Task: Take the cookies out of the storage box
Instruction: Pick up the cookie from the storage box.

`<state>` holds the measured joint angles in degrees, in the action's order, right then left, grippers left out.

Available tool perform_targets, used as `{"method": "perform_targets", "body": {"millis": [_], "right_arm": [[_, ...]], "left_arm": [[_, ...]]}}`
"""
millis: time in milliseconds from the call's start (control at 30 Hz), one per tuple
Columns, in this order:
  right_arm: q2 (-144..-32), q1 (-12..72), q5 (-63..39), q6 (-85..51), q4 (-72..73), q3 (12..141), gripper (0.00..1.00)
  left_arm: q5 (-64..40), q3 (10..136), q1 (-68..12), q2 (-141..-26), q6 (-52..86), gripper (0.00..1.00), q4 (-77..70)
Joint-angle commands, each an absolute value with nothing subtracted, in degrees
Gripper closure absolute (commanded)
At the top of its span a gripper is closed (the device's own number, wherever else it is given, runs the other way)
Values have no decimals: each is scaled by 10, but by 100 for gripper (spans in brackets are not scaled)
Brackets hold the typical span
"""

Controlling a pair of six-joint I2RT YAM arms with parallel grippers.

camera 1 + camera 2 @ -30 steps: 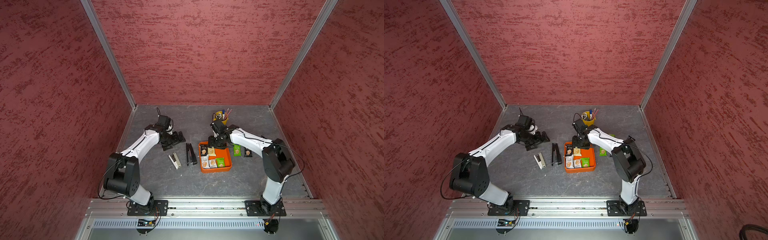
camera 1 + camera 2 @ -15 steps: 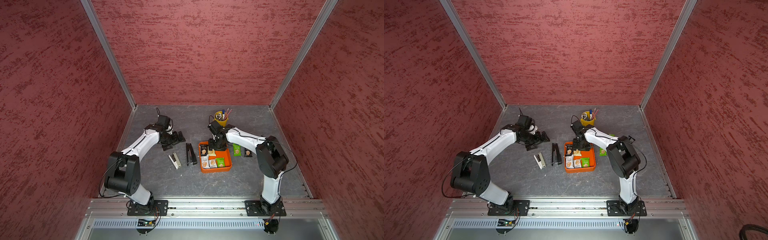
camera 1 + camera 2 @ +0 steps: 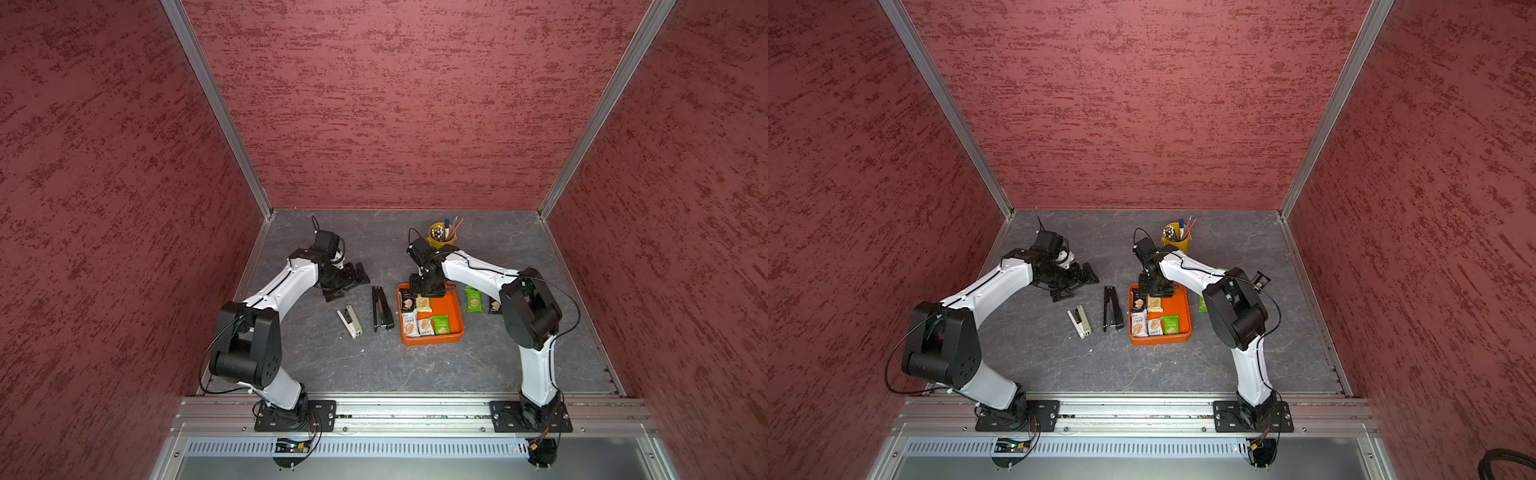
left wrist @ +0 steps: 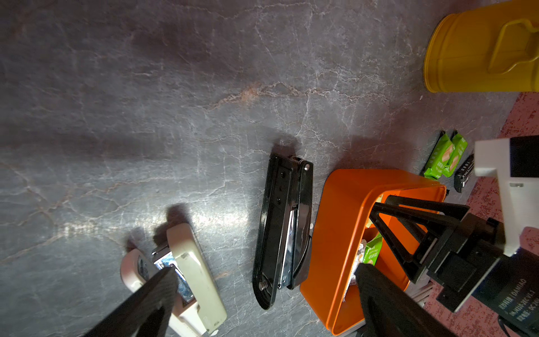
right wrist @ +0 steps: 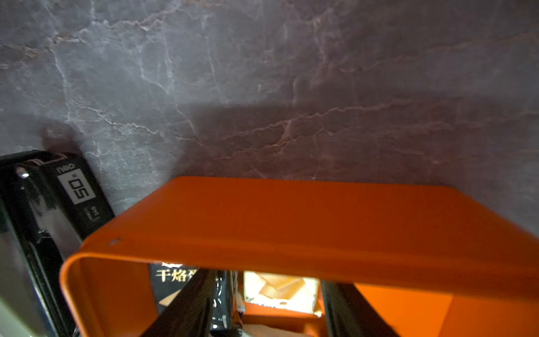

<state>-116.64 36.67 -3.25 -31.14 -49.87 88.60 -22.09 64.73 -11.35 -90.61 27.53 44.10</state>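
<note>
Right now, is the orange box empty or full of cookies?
Partly full: several cookies lie inside the storage box; part of its floor is bare orange.

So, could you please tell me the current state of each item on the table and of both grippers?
storage box: flat on the table, partly filled.
cookies in the box: at least five, lying flat.
cookies outside: green and black, lying beside the box.
right gripper: open, jaws astride a cream-yellow packet in the box.
left gripper: open, empty.
black stapler: lying beside the box, untouched.
beige stapler: lying untouched.
pen bucket: upright, holding pens.
</note>
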Motion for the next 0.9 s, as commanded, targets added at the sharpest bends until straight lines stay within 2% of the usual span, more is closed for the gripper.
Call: {"method": "perform_targets", "body": {"millis": [0, 567, 867], "right_arm": [[-1169, 372, 10, -313, -531, 885, 39], [-1140, 373, 17, -314, -530, 882, 39], [-1175, 375, 3, -312, -512, 882, 38]], "left_arm": [[-227, 661, -110, -907, 268, 1, 441], [-233, 662, -108, -903, 269, 0, 443], [-230, 667, -108, -902, 267, 0, 448]]}}
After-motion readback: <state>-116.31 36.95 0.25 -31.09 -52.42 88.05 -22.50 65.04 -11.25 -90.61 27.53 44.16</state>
